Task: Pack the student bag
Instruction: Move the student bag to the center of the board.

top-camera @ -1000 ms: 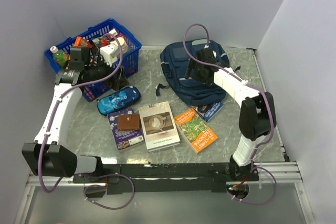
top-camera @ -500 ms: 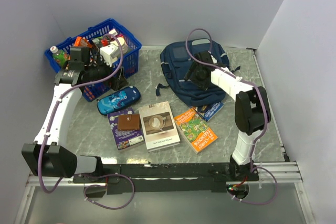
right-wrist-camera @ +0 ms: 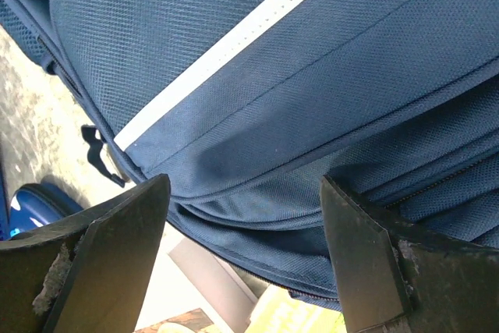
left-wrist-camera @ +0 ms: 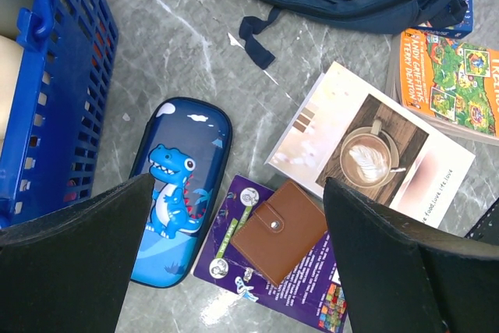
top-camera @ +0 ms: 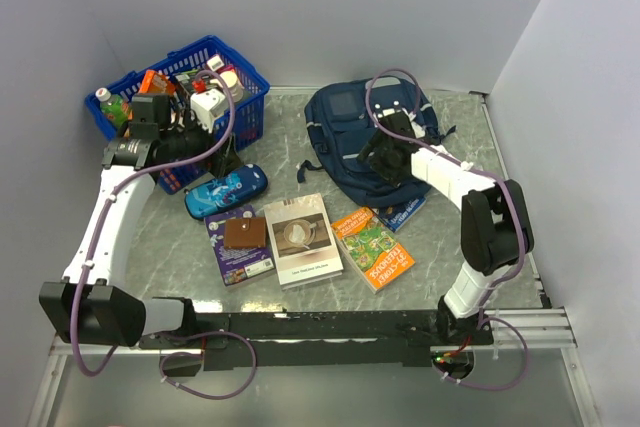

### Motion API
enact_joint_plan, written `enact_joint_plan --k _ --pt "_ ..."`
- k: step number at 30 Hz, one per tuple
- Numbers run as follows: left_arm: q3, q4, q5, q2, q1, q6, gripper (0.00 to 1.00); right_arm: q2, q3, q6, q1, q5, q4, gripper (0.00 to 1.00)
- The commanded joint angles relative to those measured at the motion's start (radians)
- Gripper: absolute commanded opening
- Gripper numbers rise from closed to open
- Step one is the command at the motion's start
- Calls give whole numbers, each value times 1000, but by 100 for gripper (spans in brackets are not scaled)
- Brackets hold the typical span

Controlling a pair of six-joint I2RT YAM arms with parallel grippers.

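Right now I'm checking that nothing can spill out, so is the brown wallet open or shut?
Shut: the brown wallet lies folded flat on the purple book, with its tab fastened down at the stud.

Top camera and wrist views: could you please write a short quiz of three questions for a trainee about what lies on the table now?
1. True or false: the brown wallet lies on the purple book.
2. Fill in: the blue pencil case shows a cartoon ____.
3. The right gripper hangs, jaws apart, over the: A) wallet, B) backpack, C) pencil case.

Key: 1 true; 2 dinosaur; 3 B.
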Motion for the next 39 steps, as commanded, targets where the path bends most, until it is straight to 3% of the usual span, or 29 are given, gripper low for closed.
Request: enact_joint_plan --k 1,5,8,11,13,17,18,25,32,36,39 --pt "-6 13 2 -27 0 14 96 -8 17 36 -8 44 -34 85" --pt "-26 17 -4 -38 0 20 96 28 35 50 -17 81 10 82" --pt "-31 17 -5 -40 0 24 96 61 52 65 -17 81 28 74" --pt "-26 7 1 -40 0 26 96 70 31 76 -16 75 70 50" --pt "-25 -3 10 -43 0 34 96 67 6 87 -17 70 93 40" --pt "-37 13 8 -54 0 32 96 13 -4 73 -3 73 116 3" --pt "-37 22 4 -57 0 31 96 -1 3 56 15 84 114 0" --pt "-41 34 10 -74 0 21 96 -160 144 -41 81 139 85 0" --pt "-54 36 8 -101 0 29 96 -205 343 -76 161 159 12 0" --pt "-60 39 25 -121 0 35 96 -226 376 -55 256 255 -80 0" --pt "-54 30 60 -127 -3 37 96 -277 309 1 369 347 -114 0"
